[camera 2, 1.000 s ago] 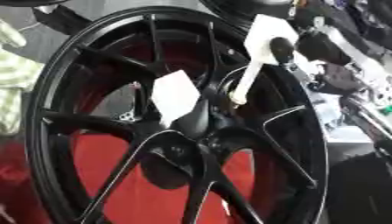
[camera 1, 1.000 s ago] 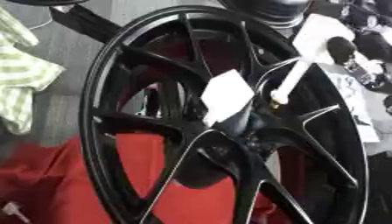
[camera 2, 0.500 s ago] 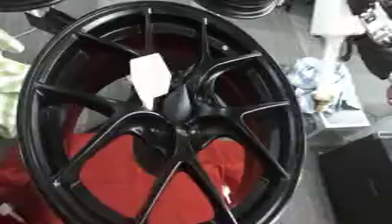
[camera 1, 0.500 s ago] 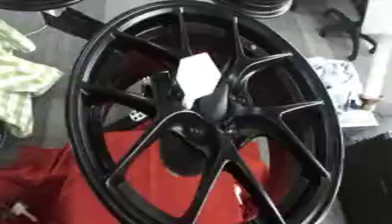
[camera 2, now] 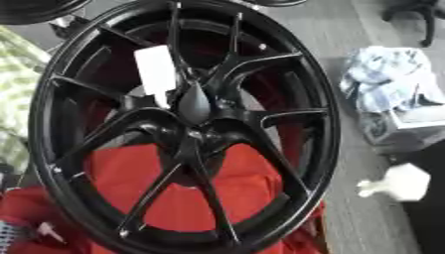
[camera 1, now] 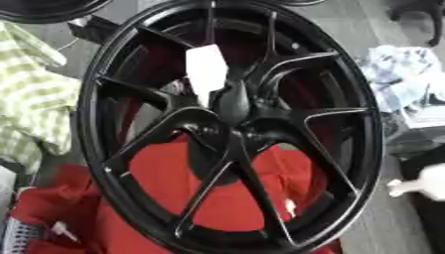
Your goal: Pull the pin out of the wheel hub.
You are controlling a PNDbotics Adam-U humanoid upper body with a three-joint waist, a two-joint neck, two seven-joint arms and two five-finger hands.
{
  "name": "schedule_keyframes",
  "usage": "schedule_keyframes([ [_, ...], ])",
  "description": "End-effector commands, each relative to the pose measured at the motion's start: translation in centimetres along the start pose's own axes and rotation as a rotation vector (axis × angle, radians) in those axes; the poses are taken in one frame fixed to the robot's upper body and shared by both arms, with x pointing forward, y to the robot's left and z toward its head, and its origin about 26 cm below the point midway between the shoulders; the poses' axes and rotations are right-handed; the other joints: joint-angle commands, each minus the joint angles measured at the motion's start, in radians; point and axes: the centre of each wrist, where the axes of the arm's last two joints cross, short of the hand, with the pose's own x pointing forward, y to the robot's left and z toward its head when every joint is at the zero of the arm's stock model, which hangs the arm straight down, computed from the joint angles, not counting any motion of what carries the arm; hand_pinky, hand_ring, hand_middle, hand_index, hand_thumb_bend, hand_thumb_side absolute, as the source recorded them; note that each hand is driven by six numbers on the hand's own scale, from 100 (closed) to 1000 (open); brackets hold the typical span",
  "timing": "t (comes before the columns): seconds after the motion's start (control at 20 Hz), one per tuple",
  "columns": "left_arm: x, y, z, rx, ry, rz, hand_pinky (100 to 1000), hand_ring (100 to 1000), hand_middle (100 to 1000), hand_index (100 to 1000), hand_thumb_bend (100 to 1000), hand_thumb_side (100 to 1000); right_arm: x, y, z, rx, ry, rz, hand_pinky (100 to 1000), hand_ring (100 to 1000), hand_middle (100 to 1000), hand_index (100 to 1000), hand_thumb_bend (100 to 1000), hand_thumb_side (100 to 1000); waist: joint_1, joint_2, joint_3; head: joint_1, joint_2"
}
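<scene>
Black multi-spoke wheel point(camera 1: 230, 124) fills the frame, tilted. Hub point(camera 1: 233, 106) sits slightly above centre; white tag point(camera 1: 206, 69) lies over spokes just upper left of it. Pin not discernible.

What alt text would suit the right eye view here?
A large black spoked wheel fills the view, a white tag near its hub, red cloth behind. A blurred white shape sits at the lower right.

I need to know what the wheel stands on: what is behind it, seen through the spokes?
Through the black wheel's lower spokes, red cloth shows; higher up, grey floor. Whatever lies behind the hub and white tag is covered.
</scene>
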Motion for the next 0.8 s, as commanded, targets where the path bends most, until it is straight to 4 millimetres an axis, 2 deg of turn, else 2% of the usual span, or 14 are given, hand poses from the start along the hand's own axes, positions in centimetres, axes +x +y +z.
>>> schedule_keyframes([
  [0.05,0.7,0.2,-0.1,0.011,-0.029,0.003,601,635,573,740,100,721,0.5,-1.2,1.7,-0.075,-0.018,0.073,929,758,512,546,100,470,0.010,-0.032,-0.007,0.017,0.011],
  [0.1,0.6,0.2,0.0,0.013,-0.029,0.007,601,635,574,740,100,721,0.4,-1.5,2.7,-0.101,-0.007,0.090,930,765,526,559,100,470,0.017,-0.035,-0.010,0.018,0.012],
  [0.25,0.5,0.2,0.1,0.022,-0.032,0.018,602,636,574,741,100,718,-0.2,-1.4,5.1,-0.150,0.031,0.112,947,823,727,708,100,470,0.033,-0.040,-0.015,0.025,0.014],
  [0.35,0.5,0.2,0.1,0.025,-0.036,0.019,602,636,574,741,100,715,-0.9,-0.8,6.3,-0.172,0.052,0.109,958,830,744,716,100,470,0.040,-0.041,-0.017,0.029,0.016],
  [0.55,0.6,0.1,-0.1,0.016,-0.042,0.021,602,636,574,740,100,712,-2.5,1.2,8.1,-0.173,0.041,0.077,993,847,780,743,100,470,0.040,-0.045,-0.014,0.024,0.013],
  [0.8,0.9,-0.2,-0.5,-0.010,-0.055,0.030,602,636,574,740,100,704,-4.4,4.8,8.9,-0.094,0.008,0.005,981,847,787,746,100,470,0.035,-0.051,-0.003,0.020,0.002],
])
